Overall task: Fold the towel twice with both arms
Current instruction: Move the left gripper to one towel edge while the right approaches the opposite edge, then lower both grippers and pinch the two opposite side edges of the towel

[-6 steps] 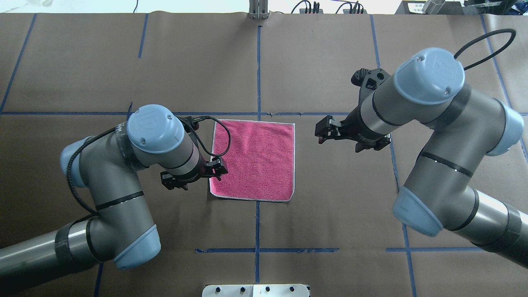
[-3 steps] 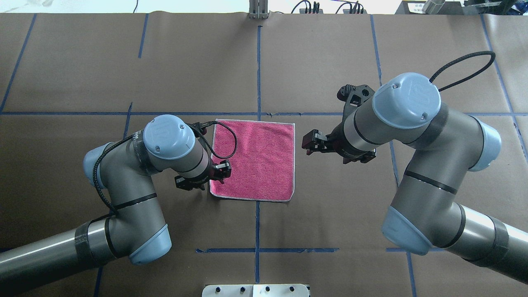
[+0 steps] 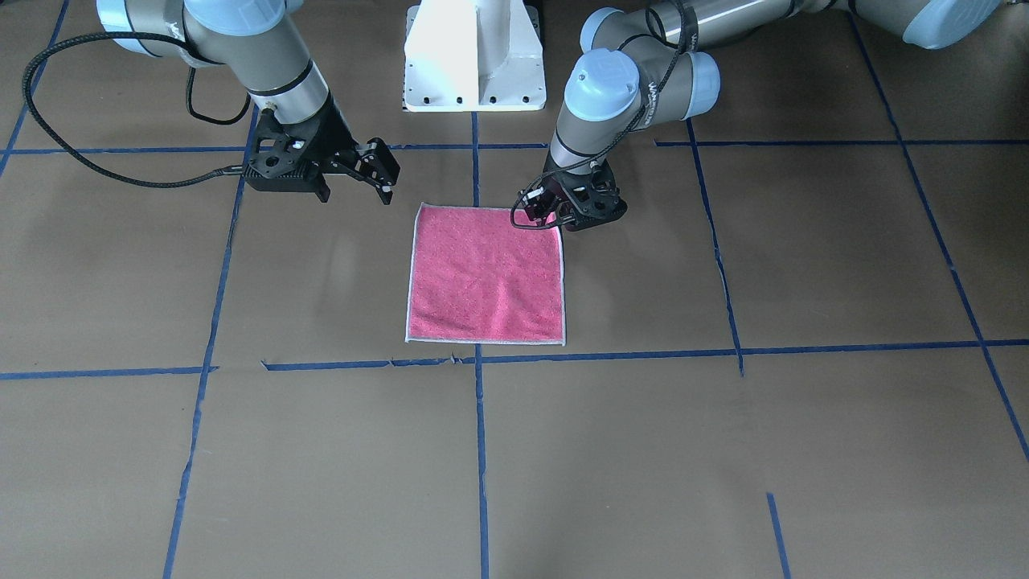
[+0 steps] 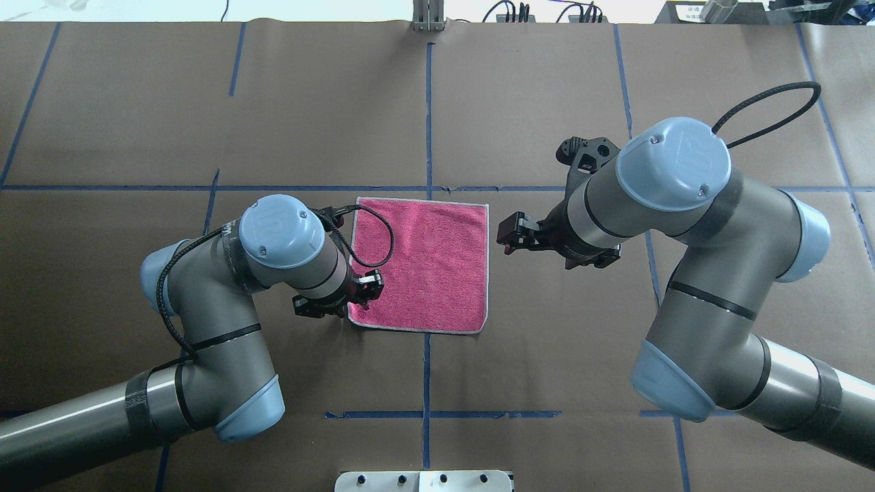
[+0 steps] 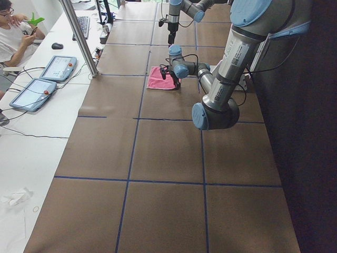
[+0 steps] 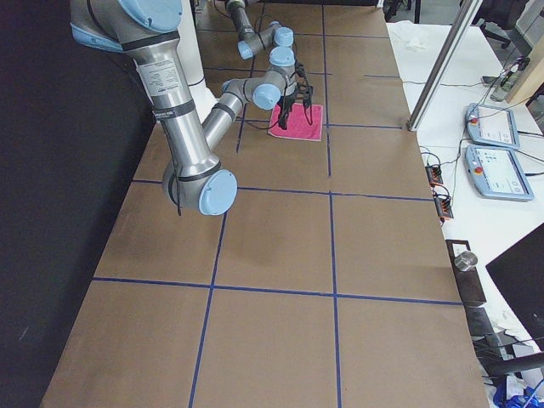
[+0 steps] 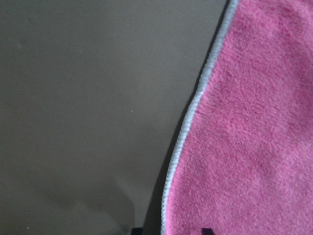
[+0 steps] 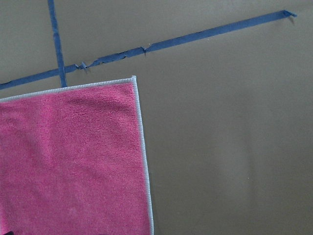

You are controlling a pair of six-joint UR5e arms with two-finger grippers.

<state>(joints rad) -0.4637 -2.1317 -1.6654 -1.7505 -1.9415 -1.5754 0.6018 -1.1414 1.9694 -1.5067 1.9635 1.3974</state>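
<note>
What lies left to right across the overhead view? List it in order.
Left arm → towel → right end effector → right arm. The left end effector overlaps the towel's corner, so it is left out.

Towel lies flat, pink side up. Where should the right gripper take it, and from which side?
Probably the towel's robot-side right corner, approached from outside its right edge, the open right gripper straddling the stitched border. The cloth lies flat, so only its edge offers a pinch, and the left gripper is at the matching left corner.
</note>
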